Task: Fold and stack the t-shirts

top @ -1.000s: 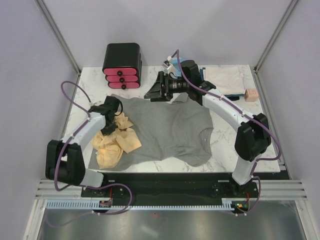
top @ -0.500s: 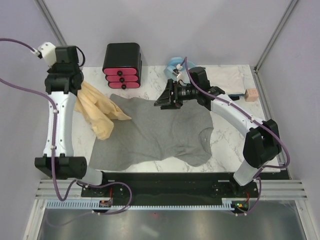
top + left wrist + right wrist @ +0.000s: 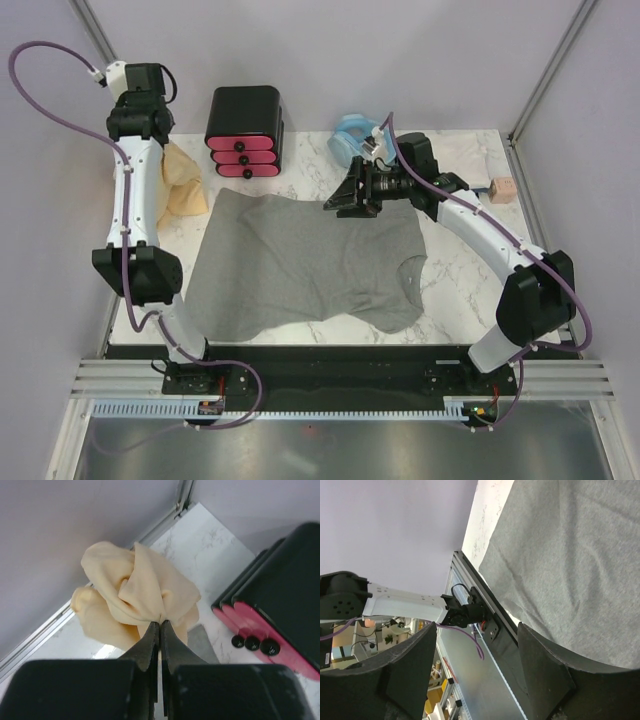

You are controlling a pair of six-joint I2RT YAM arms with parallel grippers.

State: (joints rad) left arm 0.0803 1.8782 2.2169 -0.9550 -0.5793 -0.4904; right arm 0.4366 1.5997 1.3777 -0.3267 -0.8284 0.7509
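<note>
Carrying tan shirt (image 3: 135, 590), pinched by the left gripper (image 3: 160, 625) with fingers pressed together, off the grey shirt (image 3: 310, 260) to the ten o'clock corner of the table (image 3: 460, 270). Grey shirt now uncovered, flat mid-table, free for folding. Right gripper (image 3: 345, 200), fingers spread and empty, hovers over its twelve o'clock edge.

From above, the left arm (image 3: 137, 190) covers part of the tan-yellow shirt (image 3: 186, 186). The right wrist view crops the grey shirt (image 3: 570, 555), the left wrist view the black box (image 3: 285, 587).
</note>
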